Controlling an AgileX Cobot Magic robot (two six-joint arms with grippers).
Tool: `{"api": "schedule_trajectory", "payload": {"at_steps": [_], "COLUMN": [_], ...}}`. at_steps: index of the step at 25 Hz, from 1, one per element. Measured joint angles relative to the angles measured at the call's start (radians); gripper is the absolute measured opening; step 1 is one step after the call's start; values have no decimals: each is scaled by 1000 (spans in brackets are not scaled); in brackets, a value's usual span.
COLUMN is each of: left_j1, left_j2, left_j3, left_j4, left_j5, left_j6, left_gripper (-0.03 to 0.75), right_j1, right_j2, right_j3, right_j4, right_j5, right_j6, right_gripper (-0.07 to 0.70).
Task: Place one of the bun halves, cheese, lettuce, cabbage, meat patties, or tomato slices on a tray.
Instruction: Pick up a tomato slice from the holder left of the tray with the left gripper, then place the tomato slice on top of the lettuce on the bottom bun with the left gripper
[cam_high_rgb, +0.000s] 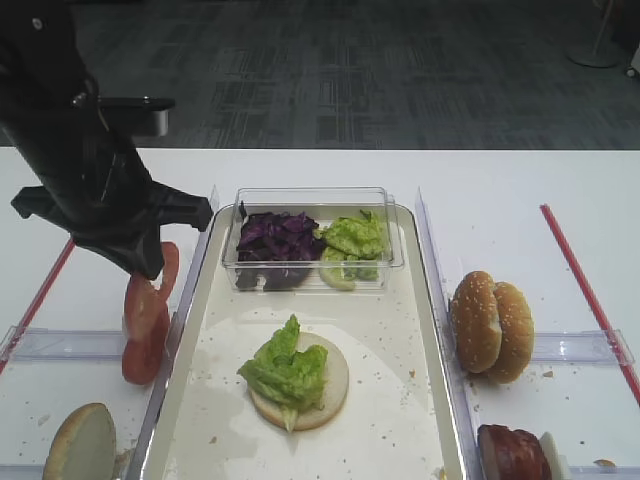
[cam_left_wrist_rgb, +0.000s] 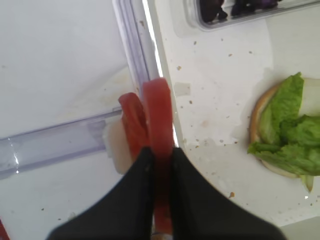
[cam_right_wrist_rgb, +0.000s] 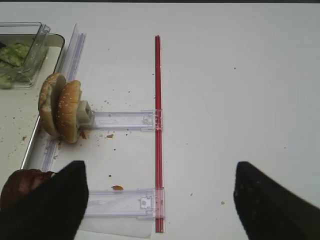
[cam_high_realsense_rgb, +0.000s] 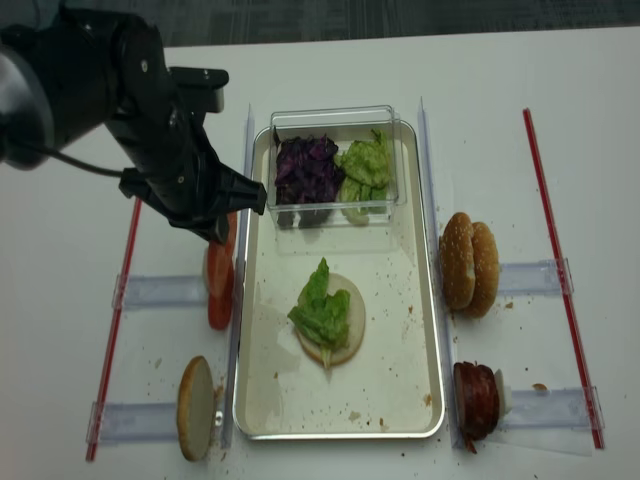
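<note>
Just left of the tray (cam_high_rgb: 190, 330), over the table's rack of tomato slices (cam_high_rgb: 143, 330), the left claw (cam_left_wrist_rgb: 159, 155) is pinched shut on one upright tomato slice (cam_left_wrist_rgb: 159, 112). The bun base with lettuce (cam_high_rgb: 288, 368) lies to its right, inside the tray; the right claw (cam_right_wrist_rgb: 160, 200) gapes empty, well apart.

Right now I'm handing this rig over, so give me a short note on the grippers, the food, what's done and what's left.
Left gripper: shut on a tomato slice, at the tomato rack just left of the tray.
Right gripper: open and empty, over bare table right of the tray.
Done: bun half with lettuce sits on the tray.
Left: carry the tomato slice over the rim and set it down.
Spare buns and meat patties wait on the right.
</note>
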Motion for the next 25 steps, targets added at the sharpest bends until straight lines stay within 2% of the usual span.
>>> {"api": "schedule_trajectory", "payload": {"at_steps": [11,15,21,25], "left_j1": [0,0,0,0], "left_j2": [-36,-36,-36,-36], "left_j3": [-5,-5,-5,-5], "left_j4": [-8,-98,-348,-456], "left_j5": [13,38,112,156], "left_j6": [27,134,349,427], "left_gripper": [31,31,31,31], "right_j1": [0,0,0,0], "right_j2": [0,0,0,0], "right_j3": [0,0,0,0], "right_j4": [0,0,0,0], "right_j5": [0,0,0,0], "right_j6": [0,0,0,0], "right_gripper": [613,613,613,613]}}
